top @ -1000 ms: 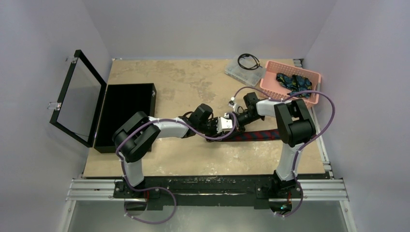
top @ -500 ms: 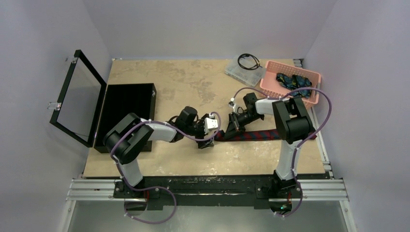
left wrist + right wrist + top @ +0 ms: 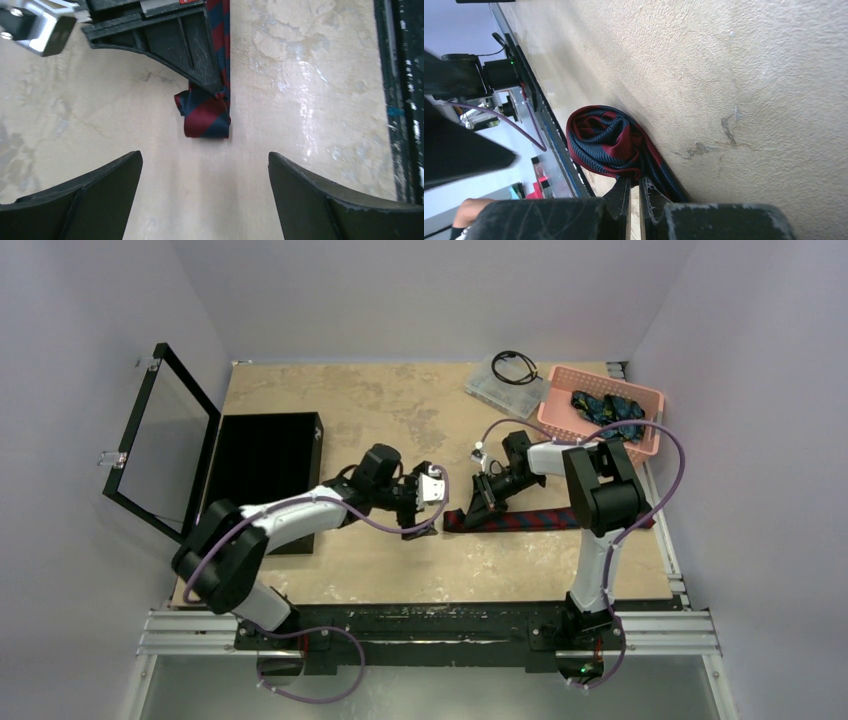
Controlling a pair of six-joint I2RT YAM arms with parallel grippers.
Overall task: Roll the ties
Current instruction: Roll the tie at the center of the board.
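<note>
One tool [image 3: 635,184] tight on maroon tie [image 3: 600,141]

Mid-length of maroon tie [image 3: 520,519] — behind right arm [image 3: 600,490]

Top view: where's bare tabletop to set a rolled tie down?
Widest patch: far centre of the table, between the black case and the clear box. Also the near strip in front of the maroon tie. Crowded: around the pink basket, and where the left gripper faces the right gripper.
</note>
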